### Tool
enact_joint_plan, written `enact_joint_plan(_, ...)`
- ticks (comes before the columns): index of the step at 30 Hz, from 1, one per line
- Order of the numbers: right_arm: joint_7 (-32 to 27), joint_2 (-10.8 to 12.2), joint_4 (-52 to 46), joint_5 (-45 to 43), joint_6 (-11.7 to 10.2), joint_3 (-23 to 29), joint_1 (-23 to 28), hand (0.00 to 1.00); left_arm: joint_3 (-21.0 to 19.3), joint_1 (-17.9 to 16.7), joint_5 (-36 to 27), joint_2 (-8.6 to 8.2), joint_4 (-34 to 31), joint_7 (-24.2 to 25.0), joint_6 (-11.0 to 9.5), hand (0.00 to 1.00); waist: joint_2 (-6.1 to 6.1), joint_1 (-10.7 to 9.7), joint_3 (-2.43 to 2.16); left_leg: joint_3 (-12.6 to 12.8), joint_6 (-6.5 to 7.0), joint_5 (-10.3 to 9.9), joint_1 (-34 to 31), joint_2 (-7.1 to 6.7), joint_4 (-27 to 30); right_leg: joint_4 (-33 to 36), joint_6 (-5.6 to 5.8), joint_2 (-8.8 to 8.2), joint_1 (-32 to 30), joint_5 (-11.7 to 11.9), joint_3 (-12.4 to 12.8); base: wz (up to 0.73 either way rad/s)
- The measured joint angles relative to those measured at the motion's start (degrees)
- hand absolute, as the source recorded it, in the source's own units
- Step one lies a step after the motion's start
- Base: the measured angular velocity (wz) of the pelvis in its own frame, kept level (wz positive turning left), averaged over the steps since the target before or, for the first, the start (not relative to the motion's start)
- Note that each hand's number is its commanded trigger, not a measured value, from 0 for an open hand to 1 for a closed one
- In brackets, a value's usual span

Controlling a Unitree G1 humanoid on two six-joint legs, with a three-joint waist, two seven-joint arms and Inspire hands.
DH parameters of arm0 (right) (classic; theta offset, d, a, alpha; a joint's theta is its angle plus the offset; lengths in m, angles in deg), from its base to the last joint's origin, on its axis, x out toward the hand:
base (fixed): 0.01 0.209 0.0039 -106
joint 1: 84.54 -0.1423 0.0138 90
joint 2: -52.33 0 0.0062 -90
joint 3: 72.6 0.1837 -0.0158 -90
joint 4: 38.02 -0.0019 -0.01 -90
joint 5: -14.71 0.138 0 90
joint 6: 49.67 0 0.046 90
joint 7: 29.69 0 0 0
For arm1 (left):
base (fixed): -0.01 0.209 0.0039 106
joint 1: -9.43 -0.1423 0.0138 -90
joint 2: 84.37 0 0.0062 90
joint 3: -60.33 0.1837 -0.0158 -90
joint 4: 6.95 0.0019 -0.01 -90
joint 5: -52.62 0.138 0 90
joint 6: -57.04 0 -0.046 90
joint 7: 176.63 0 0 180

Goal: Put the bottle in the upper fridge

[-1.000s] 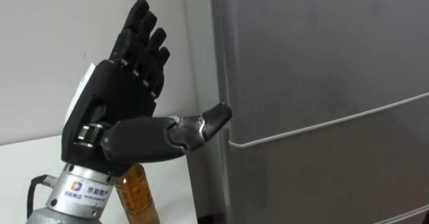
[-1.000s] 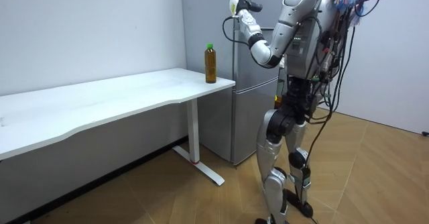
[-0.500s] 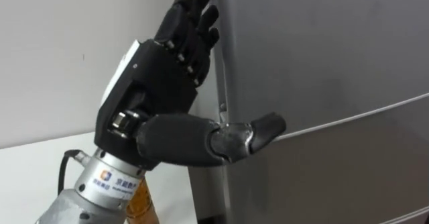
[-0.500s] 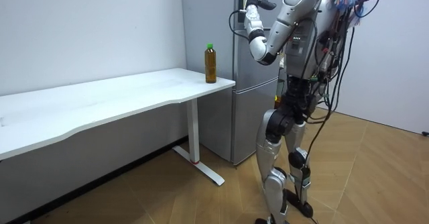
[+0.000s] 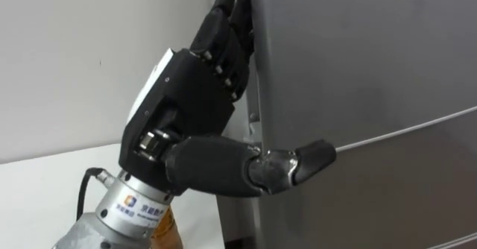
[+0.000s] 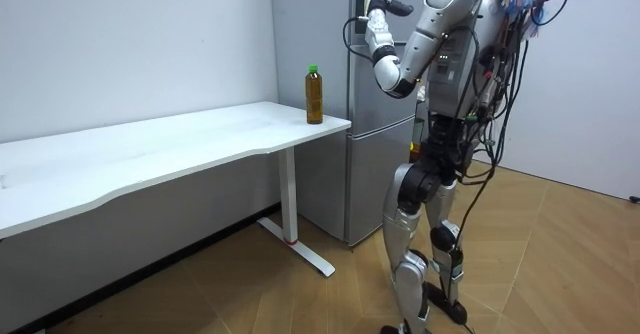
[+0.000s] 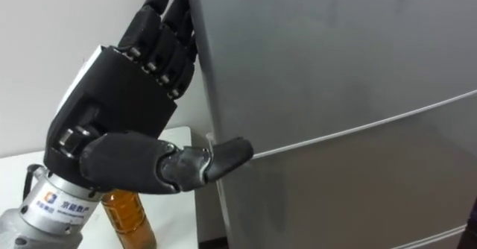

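Door-opening step in hand: left hand is placed at the left edge of the upper fridge door, thumb across the front. The edge is not gripped yet. Bottle is seen upright on the table, right corner, ungrasped. Next, a firm hold must be made and the door pulled.

bottle: amber, green cap, upright on table corner | upper fridge: grey, door shut

Robot upright. Left arm bent at elbow, forearm lifted high. Left hand palm turned away to far right, fingers straight, pointing up; thumb stretched out to right.
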Motion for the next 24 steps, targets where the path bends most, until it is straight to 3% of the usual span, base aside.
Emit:
enact_joint_plan(5, -0.5, 0.0, 0.0, 0.1, 0.0, -1.3, -0.4, 0.00, -0.3, 0.0, -1.1, -1.18, 1.2, -0.5, -1.6, 0.79, -0.06, 0.0, 0.08, -1.4, 0.12, 0.0, -1.1, -0.17, 0.9, -0.1, 0.01, -0.17, 0.3, 0.0, -1.8, 0.18)
enact_joint_plan(8, -0.6, -0.2, 0.0, 0.1, 0.0, -2.3, -0.7, 0.00, 0.9, -0.1, -3.9, -2.02, 1.2, -0.3, -2.0, 0.59, -0.03, -0.1, 0.06, -1.4, 0.12, 0.0, -1.1, -0.17, 0.9, -0.1, 0.01, -0.18, 0.3, 0.0, -1.9, 0.02)
enact_joint_plan(12, -0.6, -0.2, 0.0, 0.1, 0.0, -2.3, -0.7, 0.00, 4.2, -0.1, -6.0, -2.08, 1.3, 0.9, -1.6, 0.40, -0.04, -0.2, 0.08, -1.3, 0.12, 0.0, -1.1, -0.17, 0.9, -0.1, 0.01, -0.18, 0.3, 0.0, -1.9, 0.00)
enact_joint_plan(16, -0.6, -0.3, -0.1, 0.1, -0.1, -2.3, -0.6, 0.00, 7.6, -0.1, -6.2, -2.07, 1.4, 4.5, -0.8, 0.22, 0.10, -0.2, 0.01, -1.3, 0.12, 0.0, -1.1, -0.17, 0.9, -0.1, 0.01, -0.18, 0.3, 0.0, -1.8, 0.00)
enact_joint_plan(19, -0.6, -0.3, -0.1, 0.1, -0.1, -2.3, -0.6, 0.00, 9.7, -0.1, -6.7, -2.05, 1.3, 7.3, -0.4, 0.03, 0.13, -0.3, -0.01, -1.2, 0.12, 0.0, -1.0, -0.17, 0.9, 0.0, 0.01, -0.18, 0.3, 0.0, -1.8, 0.00)
enact_joint_plan(24, -0.6, -0.3, -0.1, 0.2, -0.1, -2.3, -0.6, 0.00, 11.6, -0.1, -6.7, -1.79, 1.3, 10.2, 1.1, 0.00, 0.16, -0.5, -0.03, -1.1, 0.15, 0.1, -0.9, -0.16, 0.9, 0.0, 0.00, -0.18, 0.3, 0.0, -1.6, 0.00)
